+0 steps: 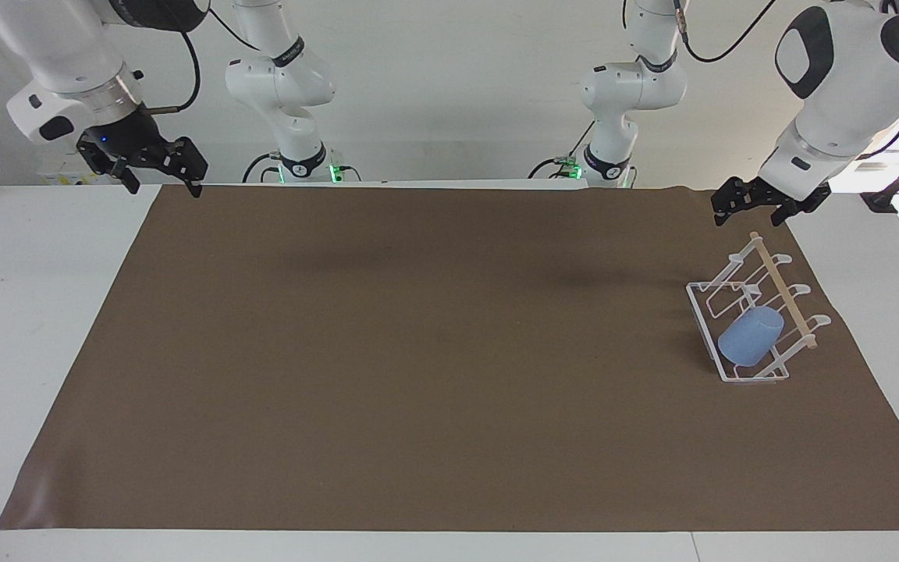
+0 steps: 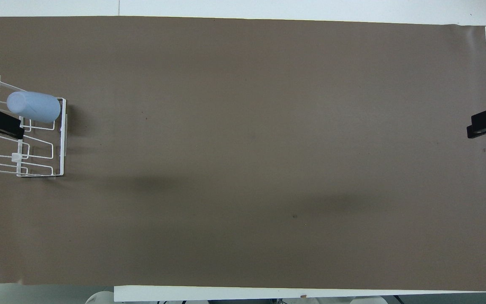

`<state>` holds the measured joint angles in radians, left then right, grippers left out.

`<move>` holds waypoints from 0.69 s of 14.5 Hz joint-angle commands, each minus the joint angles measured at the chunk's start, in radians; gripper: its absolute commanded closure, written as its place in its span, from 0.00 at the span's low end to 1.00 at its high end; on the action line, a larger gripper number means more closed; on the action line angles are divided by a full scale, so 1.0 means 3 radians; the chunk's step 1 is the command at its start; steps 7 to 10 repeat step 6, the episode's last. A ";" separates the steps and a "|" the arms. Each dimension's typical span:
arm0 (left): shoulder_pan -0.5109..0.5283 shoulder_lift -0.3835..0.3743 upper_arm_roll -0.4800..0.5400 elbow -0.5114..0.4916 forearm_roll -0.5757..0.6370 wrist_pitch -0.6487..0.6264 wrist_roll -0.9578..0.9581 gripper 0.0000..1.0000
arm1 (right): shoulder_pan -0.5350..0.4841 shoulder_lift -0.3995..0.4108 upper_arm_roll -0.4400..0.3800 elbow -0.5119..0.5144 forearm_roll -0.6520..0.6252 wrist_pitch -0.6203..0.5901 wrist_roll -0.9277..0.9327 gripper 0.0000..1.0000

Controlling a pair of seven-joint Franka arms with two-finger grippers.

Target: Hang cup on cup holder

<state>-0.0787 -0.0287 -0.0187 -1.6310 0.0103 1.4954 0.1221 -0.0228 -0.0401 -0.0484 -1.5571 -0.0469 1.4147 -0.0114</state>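
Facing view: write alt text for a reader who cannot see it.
A light-blue cup hangs tilted on a white wire cup holder at the left arm's end of a brown mat. The left gripper and right gripper are raised, holding nothing.

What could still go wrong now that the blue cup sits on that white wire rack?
The light-blue plastic cup lies tilted on the end prong of the white wire rack with a wooden rod, so a bump might slide it off. The left gripper, raised near the rack's rod, could clip it if it dips. The right gripper waits above the table's other end.
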 commanded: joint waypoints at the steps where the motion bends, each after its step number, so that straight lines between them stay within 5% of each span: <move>1: -0.0229 0.0055 0.0164 0.0195 -0.0080 -0.0091 0.0053 0.00 | -0.0041 -0.0040 0.0023 -0.0046 -0.0002 -0.0011 -0.0090 0.01; 10: -0.0193 0.0050 0.0165 0.0206 -0.0091 -0.0117 0.0079 0.00 | -0.0041 -0.0040 0.0023 -0.0046 -0.0002 -0.0011 -0.0090 0.01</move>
